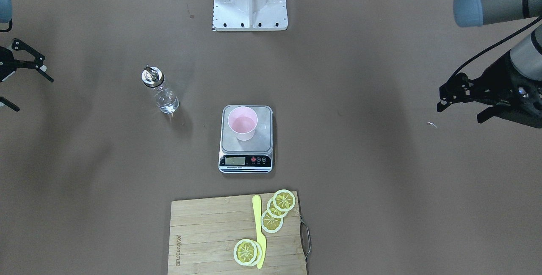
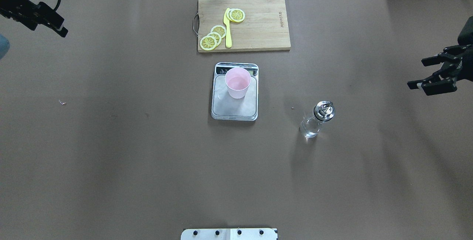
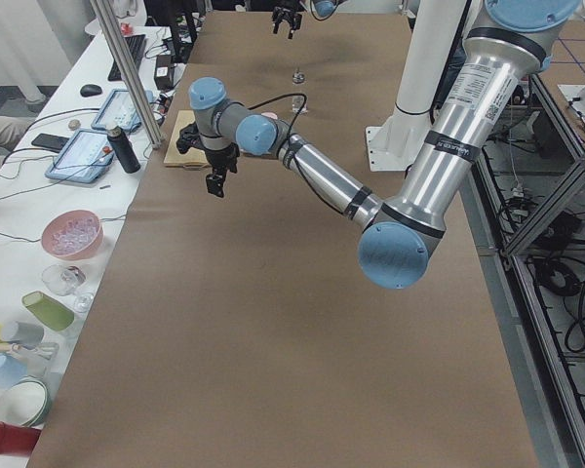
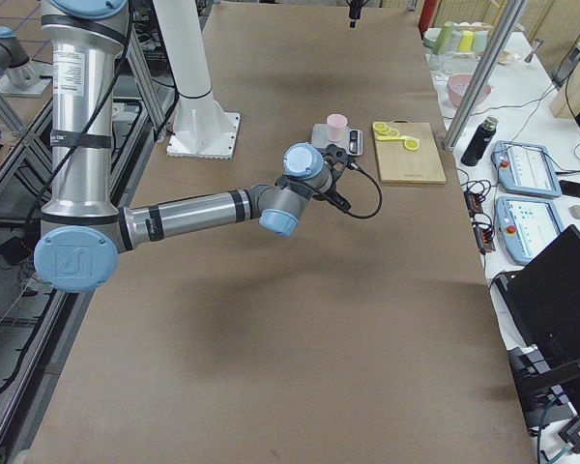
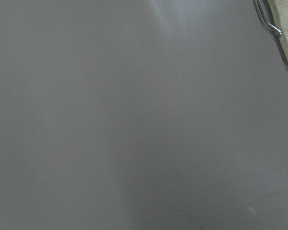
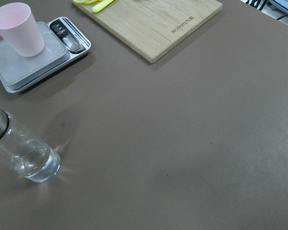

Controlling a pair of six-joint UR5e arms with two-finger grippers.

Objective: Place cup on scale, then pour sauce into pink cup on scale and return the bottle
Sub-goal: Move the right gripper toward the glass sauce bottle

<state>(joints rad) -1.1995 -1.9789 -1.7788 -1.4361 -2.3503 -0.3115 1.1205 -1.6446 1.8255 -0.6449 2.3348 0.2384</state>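
The right gripper (image 2: 419, 73) hung above the table's (image 2: 111, 140) right part with its two fingers spread wide and nothing between them, well apart from the bottle (image 2: 315, 121). The left gripper (image 1: 459, 114) hovered far out over the opposite side of the table, its jaws likewise parted and empty in the front-facing view. The cup (image 2: 237, 83) stood upright on the steel platform of the scale (image 2: 236, 108), set near the platform's middle, its mouth open upward; whether it held any liquid could not be told. The scale sat near the middle of the table. The bottle stood upright on the bare table on the robot's right of the scale, clear of it and touched by neither gripper, its silver collar and spout on top and a little clear liquid showing near its base in the right wrist view. Beyond the scale, on the far side from the robot, lay a wooden cutting board (image 2: 258, 29) bearing lemon slices (image 2: 214, 36) and a yellow knife (image 2: 228, 29).
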